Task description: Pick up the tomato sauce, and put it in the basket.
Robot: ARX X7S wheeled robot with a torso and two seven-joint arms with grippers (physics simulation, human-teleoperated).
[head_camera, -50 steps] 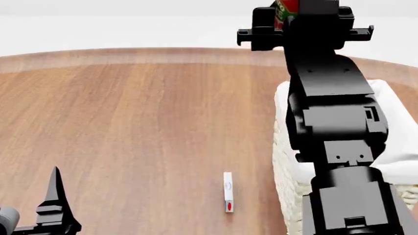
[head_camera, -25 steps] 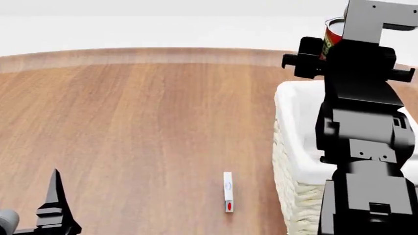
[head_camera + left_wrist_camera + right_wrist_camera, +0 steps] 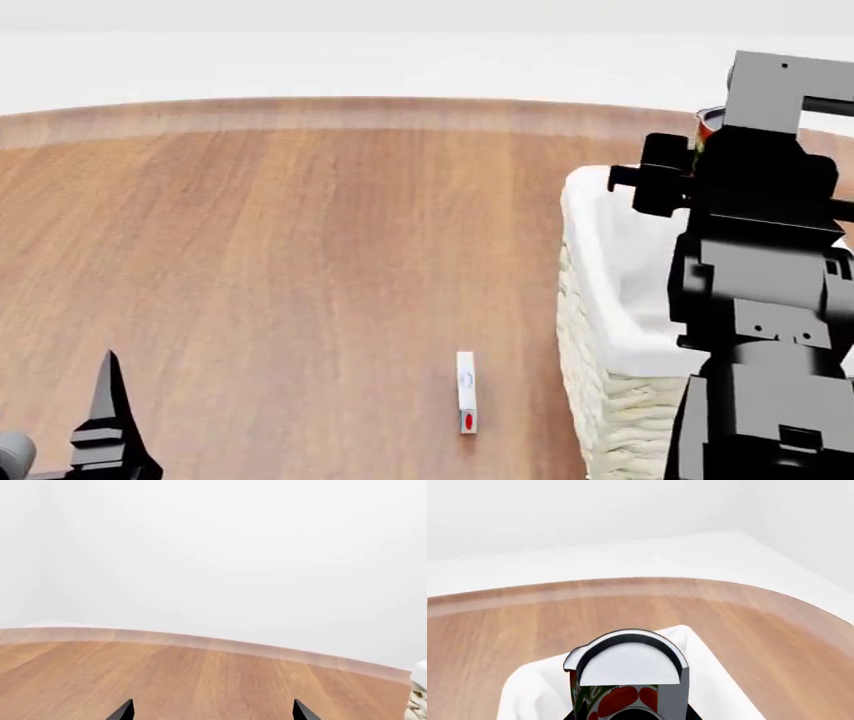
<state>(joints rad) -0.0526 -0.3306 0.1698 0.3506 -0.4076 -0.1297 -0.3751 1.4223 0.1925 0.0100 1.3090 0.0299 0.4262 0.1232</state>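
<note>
Over the round wooden table (image 3: 294, 250) and white-lined basket (image 3: 607, 260), the right pincer (image 3: 627, 700) pinches the tomato sauce (image 3: 620, 697).

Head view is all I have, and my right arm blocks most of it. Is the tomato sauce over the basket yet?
Observer: Yes. In the right wrist view the tomato sauce sits in the right gripper with the basket liner directly beneath it.
Operator: Is the can upright?
Observer: The wrist view shows its round pale top facing the camera; I cannot judge tilt relative to the basket.
Operator: And the left arm, anything near it?
Observer: The left wrist view shows the left gripper with its fingertips spread apart over bare table, holding nothing; only a sliver of the basket edge shows to one side.
</note>
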